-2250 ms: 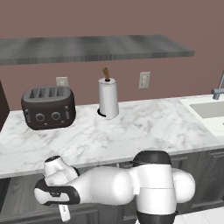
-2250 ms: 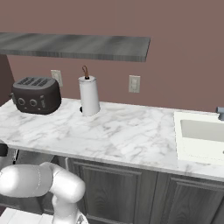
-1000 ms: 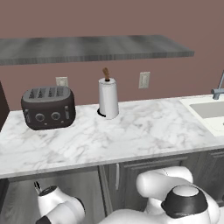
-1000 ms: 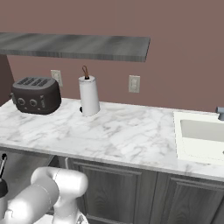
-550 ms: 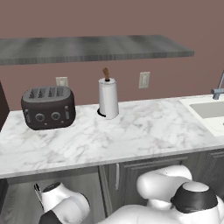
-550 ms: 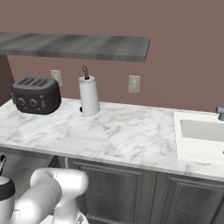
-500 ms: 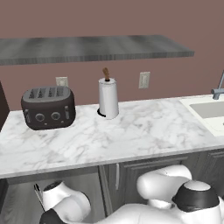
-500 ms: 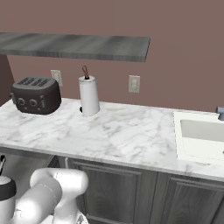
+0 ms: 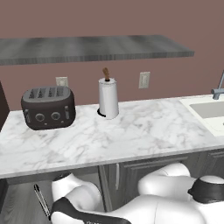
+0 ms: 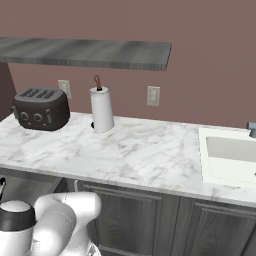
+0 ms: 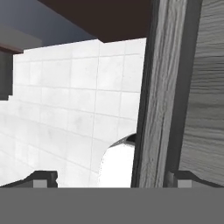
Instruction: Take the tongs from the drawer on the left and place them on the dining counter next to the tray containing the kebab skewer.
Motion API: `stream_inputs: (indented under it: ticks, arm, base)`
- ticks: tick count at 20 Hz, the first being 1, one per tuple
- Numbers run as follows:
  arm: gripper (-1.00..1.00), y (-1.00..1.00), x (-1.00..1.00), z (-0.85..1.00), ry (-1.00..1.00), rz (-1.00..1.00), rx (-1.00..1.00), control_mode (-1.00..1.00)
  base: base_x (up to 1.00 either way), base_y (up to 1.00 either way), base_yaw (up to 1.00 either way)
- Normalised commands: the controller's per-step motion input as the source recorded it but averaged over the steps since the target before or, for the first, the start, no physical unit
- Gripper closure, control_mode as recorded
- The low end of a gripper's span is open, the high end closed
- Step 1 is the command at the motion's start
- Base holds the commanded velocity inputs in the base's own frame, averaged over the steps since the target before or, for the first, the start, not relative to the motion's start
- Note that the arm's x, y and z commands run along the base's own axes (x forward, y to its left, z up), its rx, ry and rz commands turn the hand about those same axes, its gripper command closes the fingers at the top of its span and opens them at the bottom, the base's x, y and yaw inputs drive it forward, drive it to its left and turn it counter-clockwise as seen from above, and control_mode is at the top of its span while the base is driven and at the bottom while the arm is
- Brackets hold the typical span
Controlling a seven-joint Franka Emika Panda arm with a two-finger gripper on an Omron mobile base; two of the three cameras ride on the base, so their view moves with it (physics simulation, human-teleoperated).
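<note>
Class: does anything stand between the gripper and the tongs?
A grey wood-grain panel stands edge-on just ahead of the open gripper in the hand view. The tongs lie below the marble counter's left end, beside the arm; whether the panel blocks them is unclear.

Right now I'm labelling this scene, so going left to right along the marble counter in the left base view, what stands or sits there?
Dark grey four-slot toaster → white paper towel roll on its wooden-topped holder → white sink basin with the grey metal faucet at the right edge.
</note>
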Motion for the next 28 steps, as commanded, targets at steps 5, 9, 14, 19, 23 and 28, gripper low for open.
stream_inputs:
  ticks: [5,9,14,19,23,28]
  arm:
    - [-1.00,-0.29,0.01,0.27,0.00,-0.04,0.00,-1.00]
    - [-1.00,-0.30,0.07,0.24,0.00,-0.06,-0.01,-1.00]
    - [-1.00,-0.20,0.08,0.10,-0.01,-0.11,-0.04,-1.00]
    - [-1.00,-0.12,0.12,0.05,-0.05,-0.17,-0.06,-1.00]
    - [-1.00,-0.08,0.15,0.06,-0.06,-0.18,-0.05,-1.00]
    - [-1.00,-0.03,0.21,0.07,-0.03,-0.16,-0.05,-1.00]
  base:
    - [0.00,0.00,0.00]
    - [0.00,0.00,0.00]
    - [0.00,0.00,0.00]
    - [0.00,0.00,0.00]
    - [0.00,0.00,0.00]
    - [0.00,0.00,0.00]
